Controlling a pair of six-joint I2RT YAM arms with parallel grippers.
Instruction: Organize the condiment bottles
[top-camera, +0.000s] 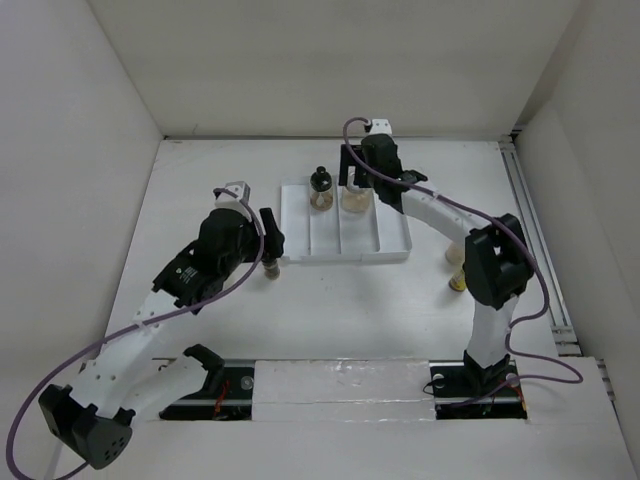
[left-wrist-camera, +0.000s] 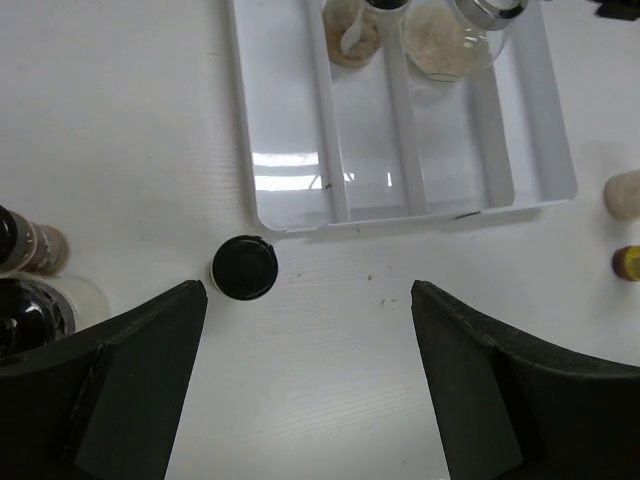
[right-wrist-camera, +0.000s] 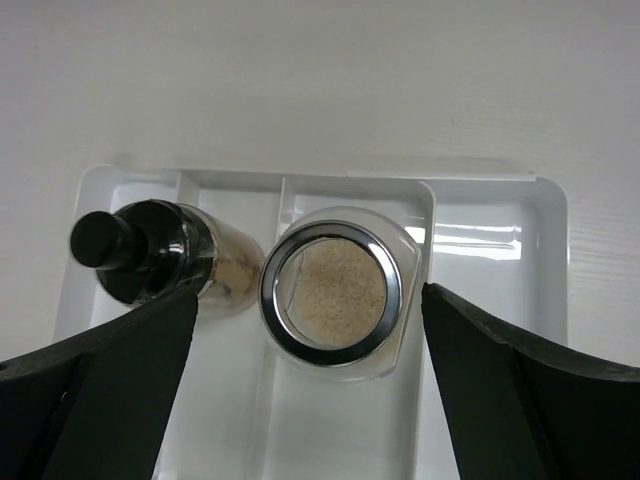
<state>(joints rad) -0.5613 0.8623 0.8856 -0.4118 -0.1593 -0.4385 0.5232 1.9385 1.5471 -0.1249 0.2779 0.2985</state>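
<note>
While spread, right hand (right-wrist-camera: 308, 300) over jar (right-wrist-camera: 331, 290)

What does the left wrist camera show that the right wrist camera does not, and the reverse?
Only the left wrist view: a black-capped bottle standing on the table beside the white divided tray, plus a cream bottle and a yellow-capped bottle at the right edge. Only the right wrist view: the silver lid of the clear jar, whole and from above, and the tray's far rim. Both: the tray, with a black-capped jar and the clear jar in neighbouring compartments.
</note>
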